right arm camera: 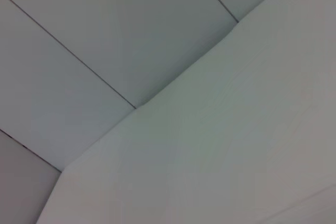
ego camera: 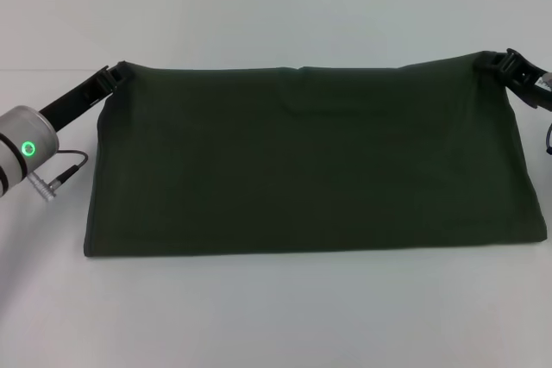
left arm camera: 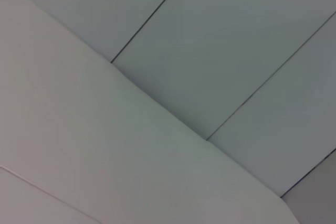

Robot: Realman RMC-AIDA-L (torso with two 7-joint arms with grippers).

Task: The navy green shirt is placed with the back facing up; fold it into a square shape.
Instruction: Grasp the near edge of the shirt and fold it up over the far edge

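Observation:
The navy green shirt (ego camera: 302,161) lies across the white table as a wide dark olive band, folded along its near edge, plain side up. My left gripper (ego camera: 113,76) is shut on its far left corner, and my right gripper (ego camera: 500,65) is shut on its far right corner. Both far corners are held a little raised, so the cloth stretches between them. Neither wrist view shows shirt or fingers, only pale wall panels and table edge.
White tabletop (ego camera: 276,316) surrounds the shirt on all sides. My left arm's silver wrist with a green light (ego camera: 28,148) and a cable sits at the left edge. Grey wall panels (left arm camera: 220,51) fill the wrist views.

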